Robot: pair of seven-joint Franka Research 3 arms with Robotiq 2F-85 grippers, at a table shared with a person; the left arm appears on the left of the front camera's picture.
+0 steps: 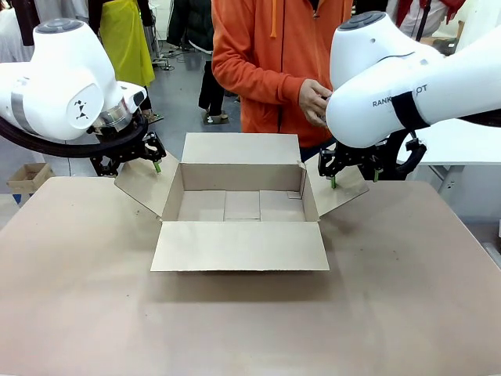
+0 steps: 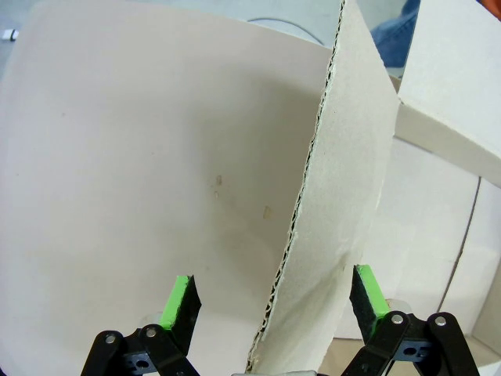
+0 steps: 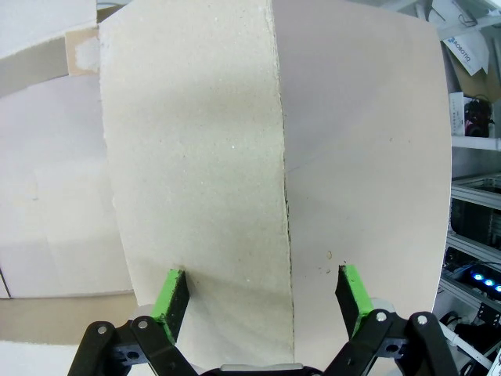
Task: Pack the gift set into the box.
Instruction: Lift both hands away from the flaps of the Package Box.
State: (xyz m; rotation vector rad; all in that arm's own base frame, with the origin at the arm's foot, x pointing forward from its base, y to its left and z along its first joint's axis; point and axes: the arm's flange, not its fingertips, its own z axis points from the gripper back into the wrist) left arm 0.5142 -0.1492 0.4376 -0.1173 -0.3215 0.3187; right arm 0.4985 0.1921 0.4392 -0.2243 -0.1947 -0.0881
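The box (image 1: 239,177) sat in the middle of the table (image 1: 235,337). Its top was open and all four flaps were folded out. The bottom inside looked bare.

The left gripper (image 1: 131,166) hung by the left flap (image 1: 145,188), at 9 o'clock from the box. In the left wrist view the flap's edge ran up between the two green pads (image 2: 178,301). The jaws were wide and were not pinching the flap. The right gripper (image 1: 354,178) did the same at the right flap (image 1: 344,196), at 3 o'clock from the box. Its jaws were wide too, one pad on each side of the flap's edge.

A person in an orange top stood at 12 o'clock, just past the far flap. The person's hand (image 1: 313,102) was up by the chest. I could not tell if it held anything.

I think this was the get-ready step. The box was open and waiting, and the gift set was not yet inside. Next, the gift set should come down flat through the open top. The two side flaps should be held out so they don't flop in the way.
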